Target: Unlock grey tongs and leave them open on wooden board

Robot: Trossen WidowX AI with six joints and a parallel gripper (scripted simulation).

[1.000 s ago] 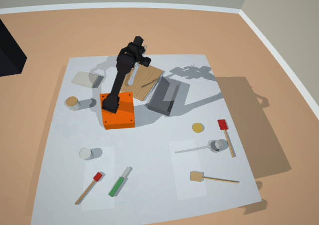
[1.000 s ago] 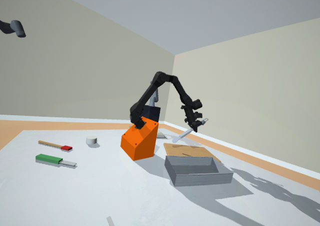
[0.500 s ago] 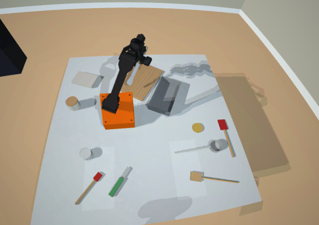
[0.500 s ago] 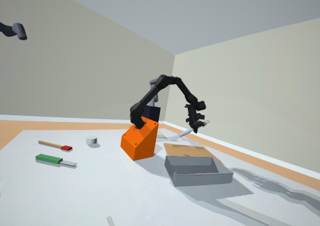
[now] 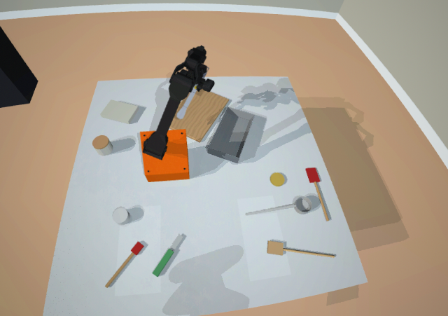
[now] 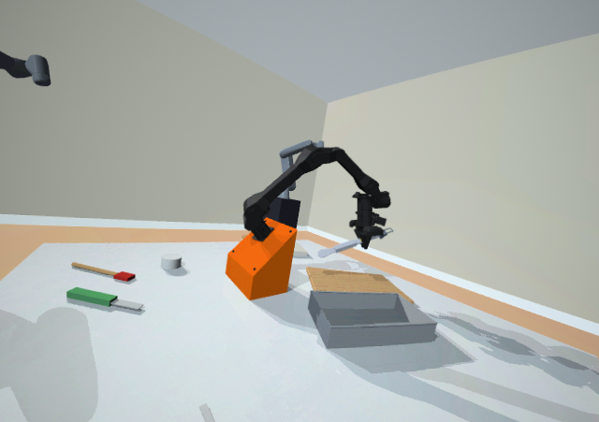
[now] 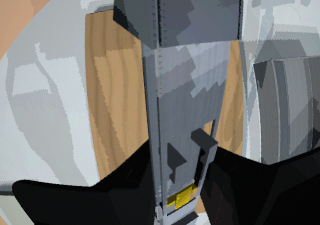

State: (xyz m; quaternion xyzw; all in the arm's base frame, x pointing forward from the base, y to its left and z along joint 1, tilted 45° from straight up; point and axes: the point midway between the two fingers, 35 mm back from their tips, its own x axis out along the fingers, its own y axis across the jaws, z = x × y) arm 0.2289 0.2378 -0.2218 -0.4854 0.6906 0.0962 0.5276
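Note:
My gripper [image 6: 365, 242] [image 7: 171, 143] is shut on the grey tongs [image 5: 186, 106] [image 6: 339, 247] [image 7: 190, 95], holding them in the air above the wooden board [image 5: 213, 106] [image 6: 355, 281] [image 7: 115, 100]. The tongs slope gently, with their rounded end lower and toward the arm's base and a thin loop at the higher end. Their arms look close together. A yellow piece [image 7: 182, 199] shows on them in the wrist view, near the fingers. The grey roasting tin [image 5: 222, 154] [image 6: 382, 335] [image 7: 272, 105] stands beside the board and holds nothing that I can see.
The orange base block [image 5: 166, 167] [image 6: 270, 272] stands near the board. A pale block [image 5: 119, 111] and a brown-topped jar [image 5: 102, 144] lie beyond it. A white cylinder [image 5: 121, 215] [image 6: 171, 261], a green-handled tool [image 5: 163, 262] [image 6: 92, 297] and several utensils are farther off.

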